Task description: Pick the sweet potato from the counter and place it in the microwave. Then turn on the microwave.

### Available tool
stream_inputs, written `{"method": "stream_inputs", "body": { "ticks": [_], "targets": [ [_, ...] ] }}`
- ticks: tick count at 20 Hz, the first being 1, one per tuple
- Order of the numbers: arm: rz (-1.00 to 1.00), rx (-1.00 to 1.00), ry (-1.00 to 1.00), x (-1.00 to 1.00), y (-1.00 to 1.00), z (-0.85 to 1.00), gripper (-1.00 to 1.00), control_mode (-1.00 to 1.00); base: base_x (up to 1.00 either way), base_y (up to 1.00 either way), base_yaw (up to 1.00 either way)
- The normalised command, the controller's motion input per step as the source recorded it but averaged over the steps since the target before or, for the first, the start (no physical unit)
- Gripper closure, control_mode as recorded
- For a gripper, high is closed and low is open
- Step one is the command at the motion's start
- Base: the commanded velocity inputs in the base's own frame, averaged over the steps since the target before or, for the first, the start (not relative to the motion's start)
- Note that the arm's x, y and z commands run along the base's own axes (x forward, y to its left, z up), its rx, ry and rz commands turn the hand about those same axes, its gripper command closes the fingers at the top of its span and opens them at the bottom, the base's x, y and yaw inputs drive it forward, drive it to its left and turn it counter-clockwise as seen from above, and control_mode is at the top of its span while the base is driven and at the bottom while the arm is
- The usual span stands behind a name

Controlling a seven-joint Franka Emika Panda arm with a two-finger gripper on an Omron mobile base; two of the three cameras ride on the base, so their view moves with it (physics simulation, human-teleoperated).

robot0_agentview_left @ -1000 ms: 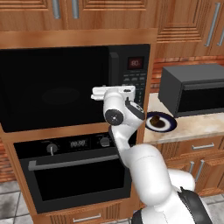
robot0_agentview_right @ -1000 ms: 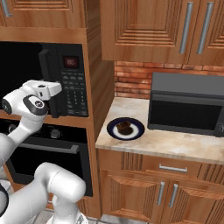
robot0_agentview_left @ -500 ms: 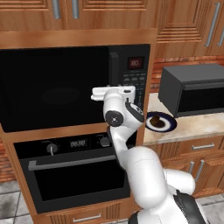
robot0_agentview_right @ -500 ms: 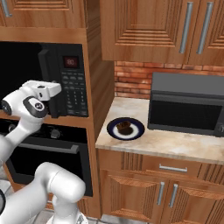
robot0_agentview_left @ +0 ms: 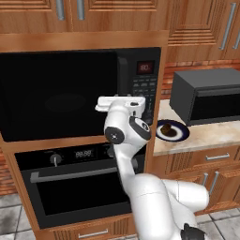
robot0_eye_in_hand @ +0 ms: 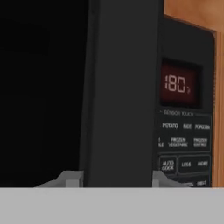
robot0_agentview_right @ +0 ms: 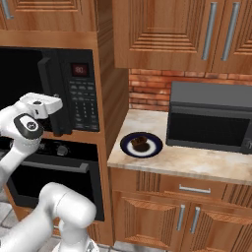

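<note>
The sweet potato (robot0_agentview_left: 168, 131) (robot0_agentview_right: 140, 143), a small dark brown lump, lies on a blue-rimmed plate (robot0_agentview_left: 181, 136) (robot0_agentview_right: 126, 148) on the beige counter (robot0_agentview_left: 211, 133) (robot0_agentview_right: 197, 160). To its left, the built-in black microwave (robot0_agentview_left: 61, 93) (robot0_agentview_right: 81, 96) has its door slightly open and its red display (robot0_eye_in_hand: 177, 83) lit. My gripper (robot0_agentview_left: 123, 100) (robot0_agentview_right: 55, 105) (robot0_eye_in_hand: 116, 180) is at the microwave's vertical door handle (robot0_eye_in_hand: 118, 87) (robot0_agentview_right: 50, 83). It is shut on the handle, one grey fingertip (robot0_eye_in_hand: 72, 178) on each side of the bar.
A smaller dark grey box appliance (robot0_agentview_left: 206, 93) (robot0_agentview_right: 211, 118) stands on the counter to the right of the plate. A black oven (robot0_agentview_left: 70, 187) (robot0_agentview_right: 44, 177) with knobs and a bar handle sits under the microwave. Wooden cabinets hang above, drawers below.
The jaws have closed in on the door handle. The hand has shifted slightly and the door has opened slightly. Plate and sweet potato are unchanged.
</note>
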Motion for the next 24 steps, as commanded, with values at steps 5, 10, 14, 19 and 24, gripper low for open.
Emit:
{"method": "stream_inputs", "body": {
  "ticks": [5,10,14,19,24],
  "targets": [
    [-0.12,0.02,0.0,-0.55,0.04,0.28,1.0,-1.0,0.0,0.0,0.0],
    [-0.09,0.0,-0.02,-0.62,0.0,0.27,1.0,-1.0,0.0,0.0,0.0],
    [-0.06,0.0,-0.03,-0.71,0.0,0.25,1.0,-1.0,0.0,0.0,0.0],
    [-0.05,0.0,-0.03,-0.73,0.01,0.23,1.0,-1.0,0.0,0.0,0.0],
    [-0.08,0.0,-0.01,-0.61,0.08,0.15,1.0,-1.0,0.0,0.0,0.0]
  ]
}}
